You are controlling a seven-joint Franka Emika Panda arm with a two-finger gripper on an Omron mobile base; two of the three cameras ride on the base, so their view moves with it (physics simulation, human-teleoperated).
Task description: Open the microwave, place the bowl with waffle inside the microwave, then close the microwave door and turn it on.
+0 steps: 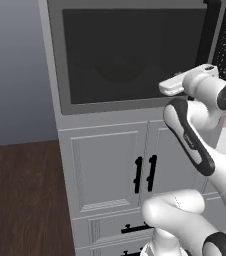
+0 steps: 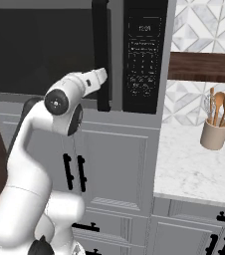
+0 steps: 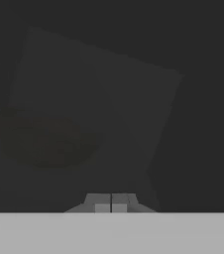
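Up against the dark glass of the microwave door (image 1: 135,55): gripper (image 3: 111,206), tips pressed together, holding nothing. Door looks shut, so probably closed again with start press left, or not opened yet; can't tell which. Faint round shape behind glass, maybe bowl (image 3: 47,144). Right base view adds bar handle (image 2: 101,55), control panel (image 2: 144,55), utensil jar (image 2: 214,133) on counter (image 2: 194,169).

Left base camera is sitting behind the arm, facing the microwave door (image 1: 130,55) and grey cabinets (image 1: 107,170) from close range. Right base camera is sharing both, also taking in the control panel (image 2: 144,55) and counter (image 2: 194,164). Hand camera is looking straight into the dark glass, very near.
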